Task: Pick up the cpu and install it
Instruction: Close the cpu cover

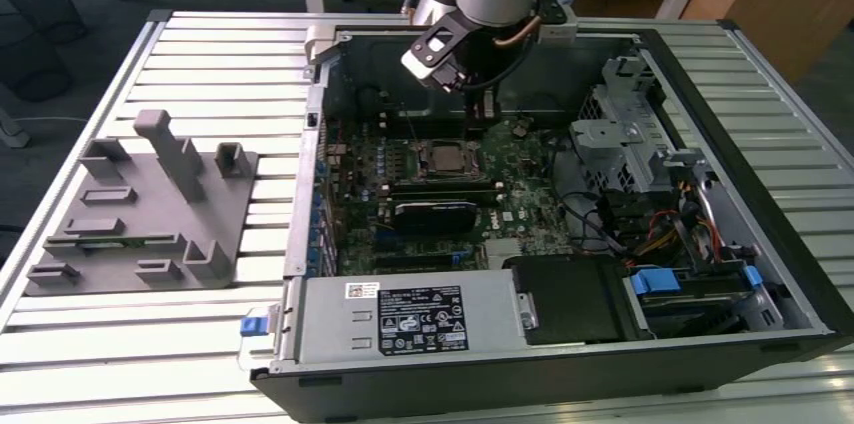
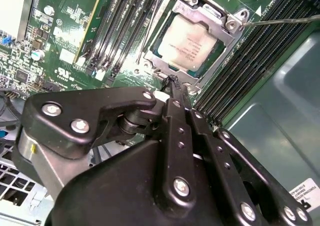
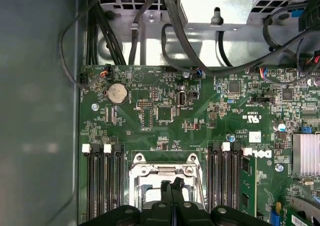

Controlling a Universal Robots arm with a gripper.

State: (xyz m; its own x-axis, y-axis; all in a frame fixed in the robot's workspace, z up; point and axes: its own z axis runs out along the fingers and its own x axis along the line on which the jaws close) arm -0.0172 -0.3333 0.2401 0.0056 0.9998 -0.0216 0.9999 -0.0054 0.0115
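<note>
The cpu (image 2: 187,41) lies silvery side up in the motherboard socket, with the metal socket frame (image 2: 227,24) around its edges. In the exterior view the cpu (image 1: 442,157) is mid-board inside the open computer case (image 1: 310,194). My gripper (image 2: 172,81) hangs just above the board beside the socket's edge, its black fingers pressed together and shut with nothing between them. In the first wrist view the gripper (image 3: 175,183) points at the socket, partly covering the cpu (image 3: 150,192). The exterior view shows the gripper (image 1: 478,122) reaching down from the arm.
Black memory slots (image 2: 125,26) flank the socket on both sides. A thin metal lever (image 2: 280,21) runs out from the frame's corner. A drive cage (image 1: 627,134), cables and a power supply (image 1: 400,319) fill the case. A grey fixture (image 1: 147,204) stands on the slatted table.
</note>
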